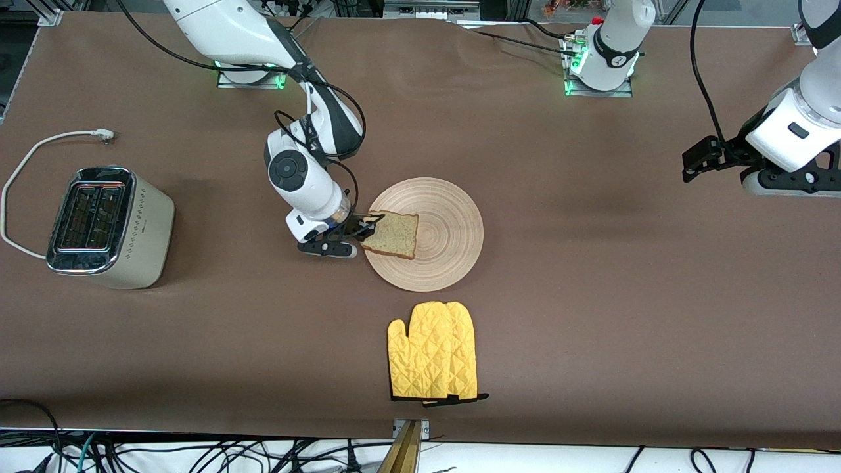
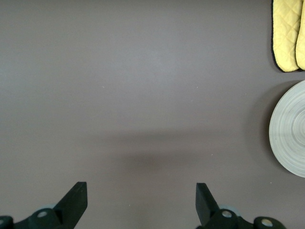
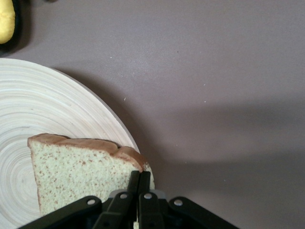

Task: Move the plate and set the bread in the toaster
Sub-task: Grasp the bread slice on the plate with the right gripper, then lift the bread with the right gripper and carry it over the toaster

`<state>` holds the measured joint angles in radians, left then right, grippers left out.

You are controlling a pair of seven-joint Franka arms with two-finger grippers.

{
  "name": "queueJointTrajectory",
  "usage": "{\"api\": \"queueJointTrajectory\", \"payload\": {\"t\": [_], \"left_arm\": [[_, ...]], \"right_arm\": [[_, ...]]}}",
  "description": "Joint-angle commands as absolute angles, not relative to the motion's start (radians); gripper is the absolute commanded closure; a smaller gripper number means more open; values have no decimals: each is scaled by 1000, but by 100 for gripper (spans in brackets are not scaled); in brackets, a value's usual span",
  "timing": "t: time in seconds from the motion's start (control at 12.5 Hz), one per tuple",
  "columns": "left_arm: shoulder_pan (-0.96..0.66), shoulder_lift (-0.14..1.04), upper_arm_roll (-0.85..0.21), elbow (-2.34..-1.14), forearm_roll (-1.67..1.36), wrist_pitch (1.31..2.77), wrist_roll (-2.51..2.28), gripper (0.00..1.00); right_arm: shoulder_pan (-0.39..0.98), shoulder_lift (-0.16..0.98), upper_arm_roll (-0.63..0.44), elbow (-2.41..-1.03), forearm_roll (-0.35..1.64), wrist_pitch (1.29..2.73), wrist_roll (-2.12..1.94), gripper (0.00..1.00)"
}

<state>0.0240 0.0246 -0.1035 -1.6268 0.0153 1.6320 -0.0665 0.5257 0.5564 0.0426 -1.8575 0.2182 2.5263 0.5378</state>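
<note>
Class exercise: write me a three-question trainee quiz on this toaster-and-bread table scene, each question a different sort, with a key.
1. True or false: the right claw is shut on the bread.
2. Which lies nearest the front camera? A) toaster B) plate C) oven mitt
3. Fill in: the left claw waits with its fingers ____ over bare table.

Key: 1. True; it grips the slice at the crust edge, on the plate. 2. C. 3. Open.

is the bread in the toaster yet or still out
Out. The bread lies on the plate, its edge pinched by the shut right pincer; the toaster slots look empty.
</note>
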Motion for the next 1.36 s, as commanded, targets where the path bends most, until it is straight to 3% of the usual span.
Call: {"api": "queueJointTrajectory", "payload": {"t": [0.0, 0.4, 0.96, 1.28], "left_arm": [[17, 46, -101, -1586, 25, 1629, -75, 0], [14, 46, -109, -1572, 28, 1615, -80, 0], [15, 46, -106, -1568, 26, 1588, -71, 0], [17, 46, -106, -1566, 26, 1582, -71, 0]], "right_arm": [[541, 549, 38, -1850, 236, 2528, 531, 100], [540, 500, 25, -1744, 207, 2295, 528, 100], [538, 437, -38, -1482, -46, 1763, 462, 100], [537, 408, -191, -1425, -161, 1582, 179, 100]]}}
